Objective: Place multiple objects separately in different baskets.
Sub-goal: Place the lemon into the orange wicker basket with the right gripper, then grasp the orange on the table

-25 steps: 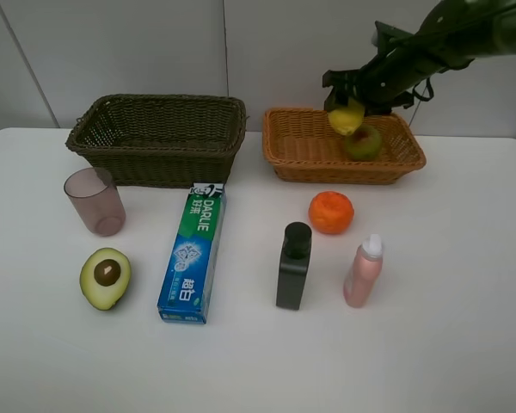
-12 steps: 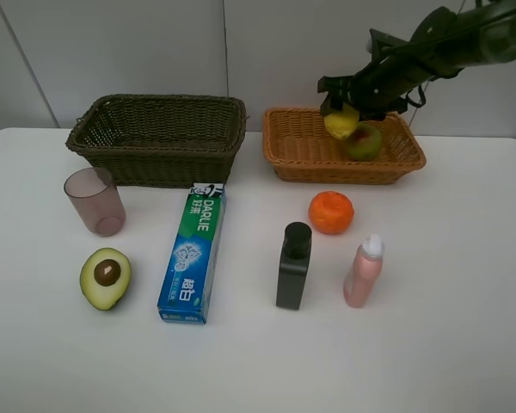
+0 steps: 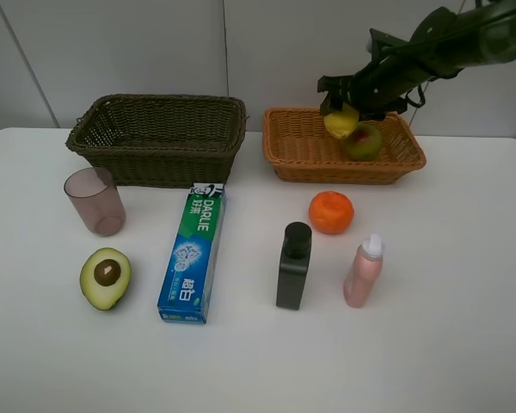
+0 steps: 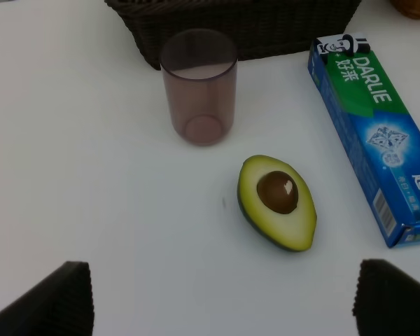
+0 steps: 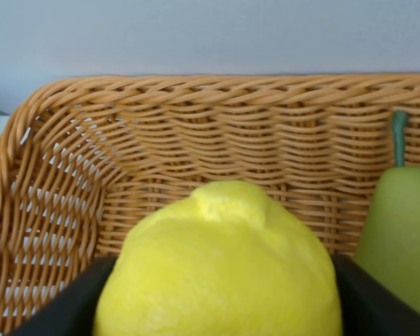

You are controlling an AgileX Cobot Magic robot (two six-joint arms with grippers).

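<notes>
ok so I'm holding the lemon in the right gripper, fingers clamped on either side of it, and it's hanging at the far side of the light orange-tan basket, which is sitting by the far edge of the surface, right of the middle. Can't tell if the lemon is touching the wicker. The red-green pear is lying inside that basket just beside the lemon, and the right wrist view is showing a bit of wicker between them

The dark olive-brown basket is sitting along the far edge toward the left corner. The left gripper is hovering with its fingers spread wide apart, gripping nothing, just short of the halved avocado near the left edge. The mauve cup is standing upright between the avocado and the dark basket, and the toothpaste box is lying flat beside them

The orange, black bottle and pink white-capped bottle are sitting mid-surface, both bottles upright and apart
</notes>
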